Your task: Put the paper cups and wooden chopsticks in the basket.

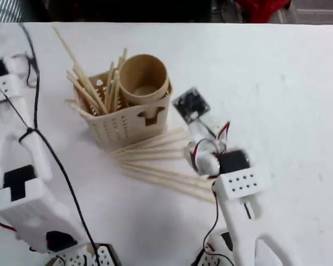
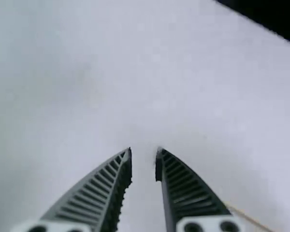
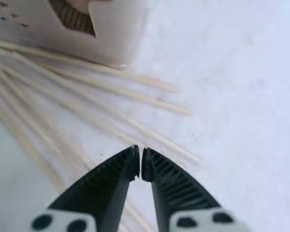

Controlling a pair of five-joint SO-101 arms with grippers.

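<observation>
Chopsticks (image 1: 91, 91) stand in the basket (image 1: 127, 126) next to the cups (image 1: 145, 77). Loose chopsticks (image 1: 161, 160) lie on the surface (image 1: 277, 83) just beside it. The right end effector (image 3: 139, 163) hangs over these, fingers together and empty. The left end effector (image 2: 144, 162) is over bare surface, fingers slightly apart.
</observation>
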